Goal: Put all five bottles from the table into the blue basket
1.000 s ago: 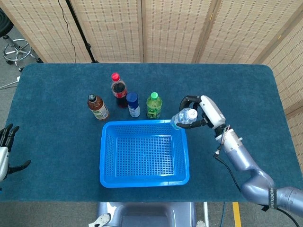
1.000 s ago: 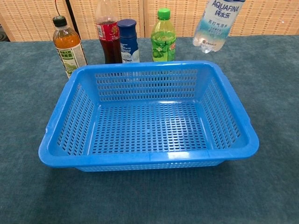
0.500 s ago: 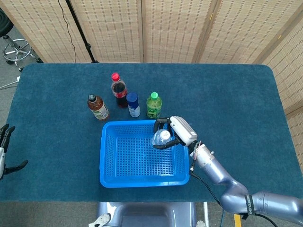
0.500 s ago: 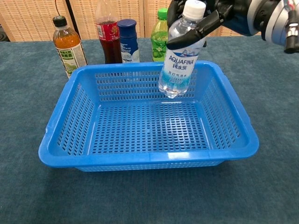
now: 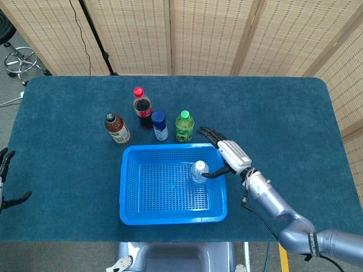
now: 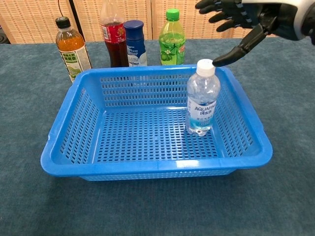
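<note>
Dark teal cloth covers the table [image 5: 68, 147], which fills most of the head view; behind it stand beige woven folding screens [image 5: 210, 34], and a metal stool [image 5: 20, 59] sits on grey floor at the upper left corner.

At the center lower part of the frame sits the blue basket [image 5: 130, 209], a perforated plastic tray. One clear water bottle [image 6: 202, 98] with a white cap stands upright inside it, toward the right side of the basket floor; nothing grips it.

Just beyond the far rim of the basket, four more bottles stand on the cloth in a loose row. From left to right: a brown tea bottle [image 5: 117, 128] with a black cap, a dark cola bottle [image 5: 142, 106] with a red cap, a short blue-capped bottle [image 5: 159, 125], and a green bottle [image 5: 184, 126] with a green cap. The green one is nearest the basket's far right corner.

The right hand [image 5: 224, 152] hovers over the basket's right rim, to the right of the water bottle. Its fingers are spread and hold nothing; in the chest view one dark fingertip reaches close to the bottle's cap, while the others fan out toward the left. Its silver arm [image 5: 272, 198] runs down to the lower right corner.

The left hand [image 5: 4, 181] shows only at the far left edge, fingers apart and empty.
</note>
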Robot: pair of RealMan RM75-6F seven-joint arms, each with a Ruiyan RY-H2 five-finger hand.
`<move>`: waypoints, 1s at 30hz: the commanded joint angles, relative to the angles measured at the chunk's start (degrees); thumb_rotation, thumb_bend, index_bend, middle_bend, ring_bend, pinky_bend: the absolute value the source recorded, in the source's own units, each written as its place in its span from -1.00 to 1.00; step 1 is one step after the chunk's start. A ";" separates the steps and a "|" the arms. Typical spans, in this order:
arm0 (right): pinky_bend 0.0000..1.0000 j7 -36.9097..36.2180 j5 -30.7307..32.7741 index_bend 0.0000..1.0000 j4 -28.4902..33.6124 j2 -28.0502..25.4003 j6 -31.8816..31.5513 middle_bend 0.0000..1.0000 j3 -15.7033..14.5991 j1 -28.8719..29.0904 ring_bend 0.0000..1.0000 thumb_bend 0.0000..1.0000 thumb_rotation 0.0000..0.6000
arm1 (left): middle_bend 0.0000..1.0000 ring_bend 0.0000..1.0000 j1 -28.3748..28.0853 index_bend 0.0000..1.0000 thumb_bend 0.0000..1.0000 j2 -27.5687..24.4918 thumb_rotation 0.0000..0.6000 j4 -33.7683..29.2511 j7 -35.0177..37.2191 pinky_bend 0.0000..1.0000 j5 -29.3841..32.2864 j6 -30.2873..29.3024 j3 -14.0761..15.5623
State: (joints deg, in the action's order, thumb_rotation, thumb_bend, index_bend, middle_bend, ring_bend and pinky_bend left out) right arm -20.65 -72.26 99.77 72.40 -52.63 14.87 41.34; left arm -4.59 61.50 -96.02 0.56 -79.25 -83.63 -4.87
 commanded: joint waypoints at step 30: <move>-1.00 -19.34 7.44 -1.00 -31.40 16.30 17.80 -1.00 7.43 11.04 -1.00 -1.00 1.00 | -1.00 -1.00 -1.74 -1.00 -0.76 1.36 1.00 0.47 -3.47 -1.00 4.17 3.34 -1.27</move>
State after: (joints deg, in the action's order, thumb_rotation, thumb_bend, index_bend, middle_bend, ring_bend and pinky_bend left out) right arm -38.90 -63.98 70.18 86.88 -35.83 22.16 51.07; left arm -6.17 62.78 -95.64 -2.73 -75.34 -80.53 -5.99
